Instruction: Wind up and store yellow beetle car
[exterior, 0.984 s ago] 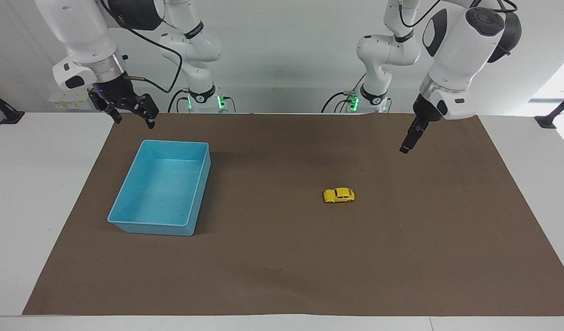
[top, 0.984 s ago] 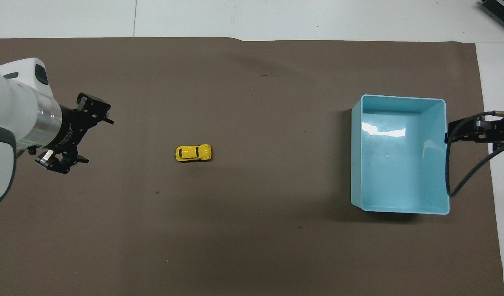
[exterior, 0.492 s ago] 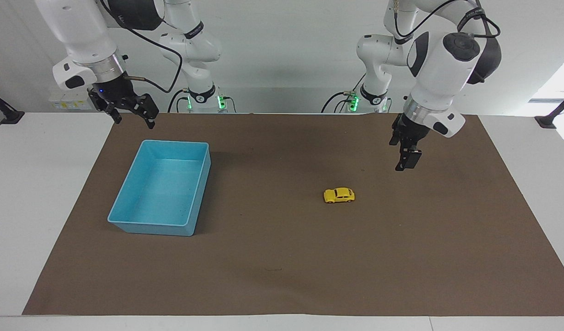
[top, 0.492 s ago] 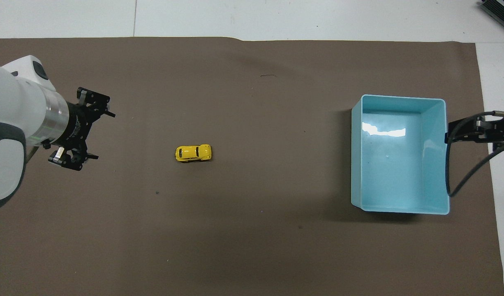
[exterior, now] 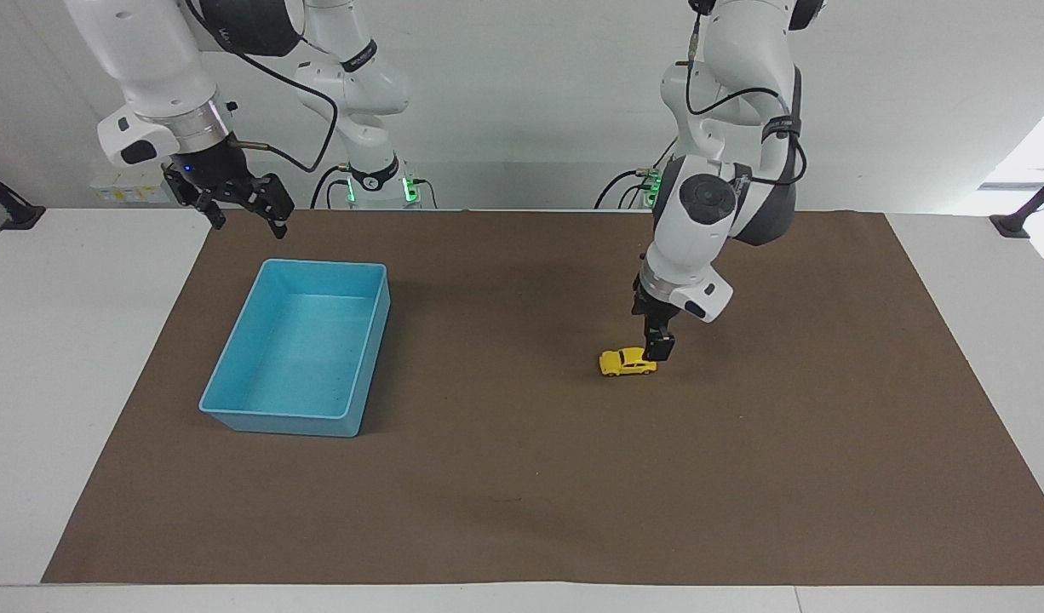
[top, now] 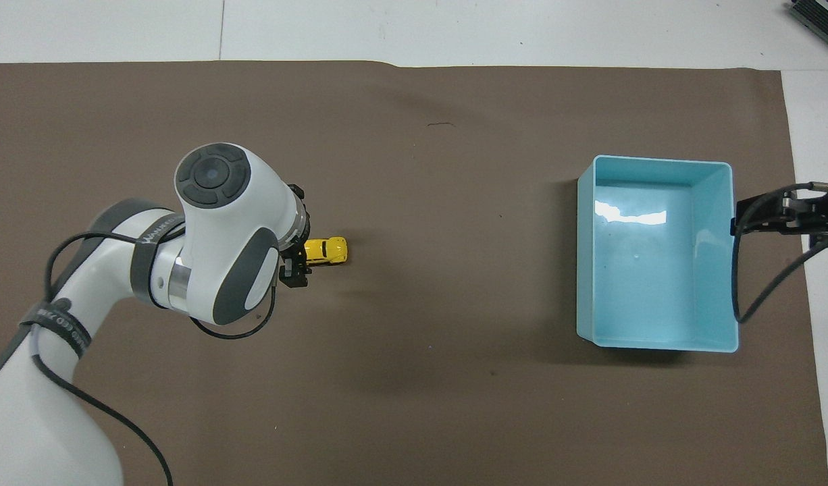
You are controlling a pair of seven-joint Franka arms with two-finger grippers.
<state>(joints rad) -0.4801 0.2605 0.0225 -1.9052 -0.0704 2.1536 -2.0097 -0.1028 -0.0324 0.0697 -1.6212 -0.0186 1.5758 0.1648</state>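
The yellow beetle car [exterior: 626, 363] stands on its wheels on the brown mat, toward the left arm's end of the table; it also shows in the overhead view [top: 327, 250]. My left gripper [exterior: 658, 347] is low over the car's end, fingers pointing down and spread to either side of it, not closed on it. In the overhead view the left gripper [top: 296, 260] and wrist hide that end of the car. My right gripper [exterior: 245, 217] is open and empty, up in the air beside the light-blue bin [exterior: 318, 266], where that arm waits.
The light-blue bin [top: 657, 160] is empty and stands on the brown mat [exterior: 522, 477] toward the right arm's end. The right gripper [top: 782, 217] and its cable hang beside the bin's wall. White table shows around the mat.
The left arm has swung in from its end of the table and come down over the car's end. The car, the bin and the right arm have not moved.
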